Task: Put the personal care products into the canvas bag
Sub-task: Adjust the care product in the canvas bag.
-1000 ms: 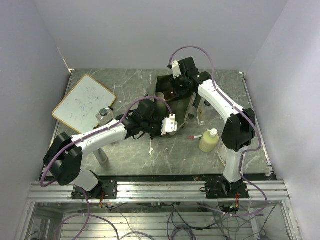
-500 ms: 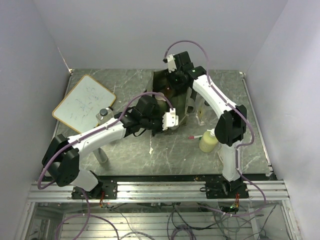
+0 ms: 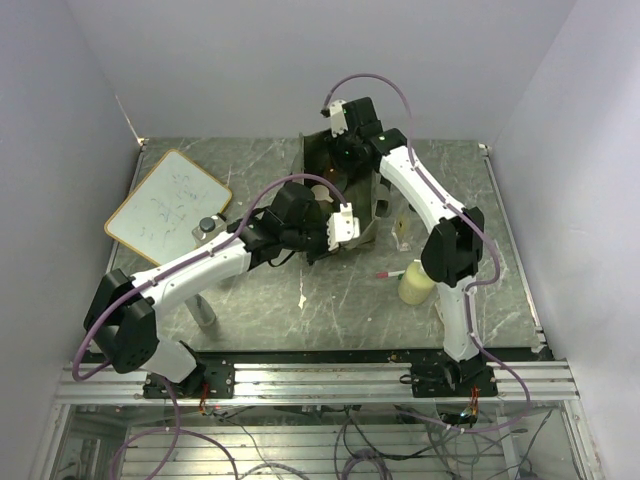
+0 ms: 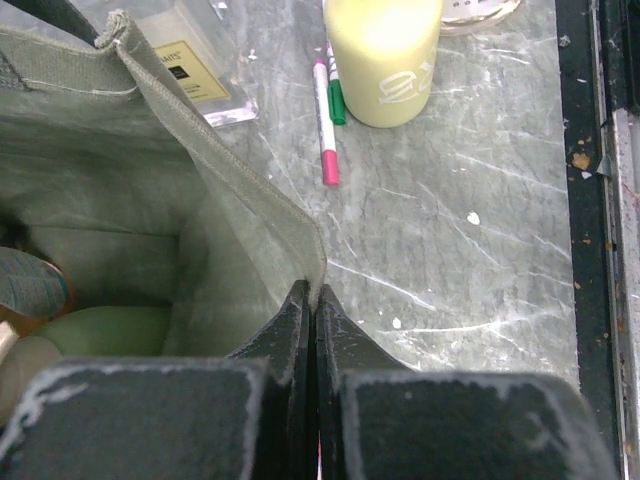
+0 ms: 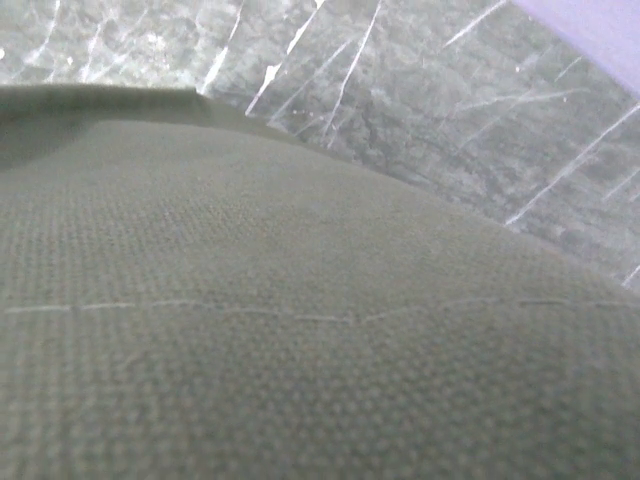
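Note:
The olive-green canvas bag stands mid-table, its mouth open. My left gripper is shut on the bag's near rim; it also shows in the top view. Inside the bag lies a yellow-green bottle. My right gripper is at the bag's far rim; its fingers are hidden and canvas fills its wrist view. Another yellow-green bottle stands right of the bag, and a clear container with a yellow label sits by the bag. A black-lidded jar and a grey tube lie on the left.
Two white pens, one with a pink-red cap and one with a green cap, lie beside the yellow-green bottle. A wood-framed whiteboard lies at the far left. Walls enclose the table on three sides. The table's front edge and rail are to the right in the left wrist view.
My right arm has swung toward the far left, carrying the bag's far side with it. My left gripper has followed a little farther in, still on the near rim.

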